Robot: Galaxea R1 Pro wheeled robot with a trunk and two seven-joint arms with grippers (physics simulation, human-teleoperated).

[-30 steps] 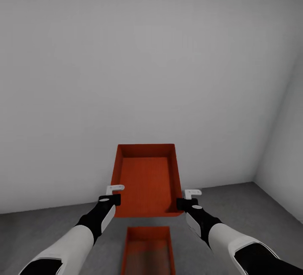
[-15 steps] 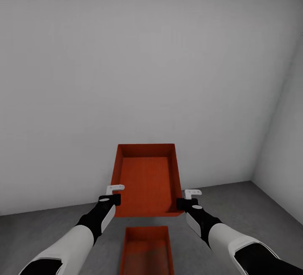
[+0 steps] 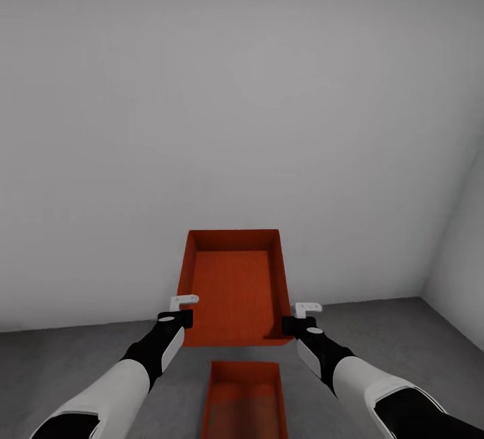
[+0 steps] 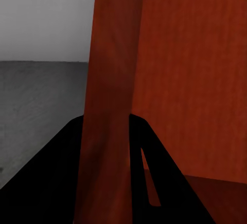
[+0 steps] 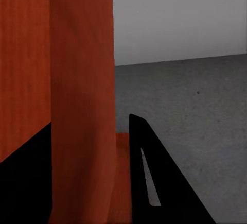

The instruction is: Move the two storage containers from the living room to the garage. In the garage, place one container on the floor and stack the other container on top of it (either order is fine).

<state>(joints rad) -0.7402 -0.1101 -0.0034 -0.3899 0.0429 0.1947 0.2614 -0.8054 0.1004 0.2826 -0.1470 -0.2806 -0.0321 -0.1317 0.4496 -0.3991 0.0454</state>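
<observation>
Reaching forward from the shoulders, both arms stretch out level and almost parallel, forearms white, wrists black, meeting a red-orange container (image 3: 232, 288) that they carry between them in the air, in front of a plain white wall (image 3: 222, 109). The left gripper (image 3: 180, 310) sits at the container's 8 o'clock corner, the right gripper (image 3: 301, 314) at its 4 o'clock corner, each turned inward toward the box. The container tilts with its open mouth facing the head camera, its far wall up at 12 o'clock and its ribbed bottom plainly seen.

In the left wrist view the dark fingers (image 4: 149, 177) stand one on either side of the container's thin side wall (image 4: 110, 105), clamped on it. The right wrist view shows the same grip: a dark finger (image 5: 152, 183) on the outside of the wall (image 5: 82, 95), the other on the inside, the wall pinched between them.

The second container (image 3: 245, 402) rests on the dark grey floor (image 3: 403, 331) at 6 o'clock, straight below the carried one and apart from it, between the two forearms, its open top up. At 3 o'clock a side wall (image 3: 464, 237) meets the back wall in a corner.
</observation>
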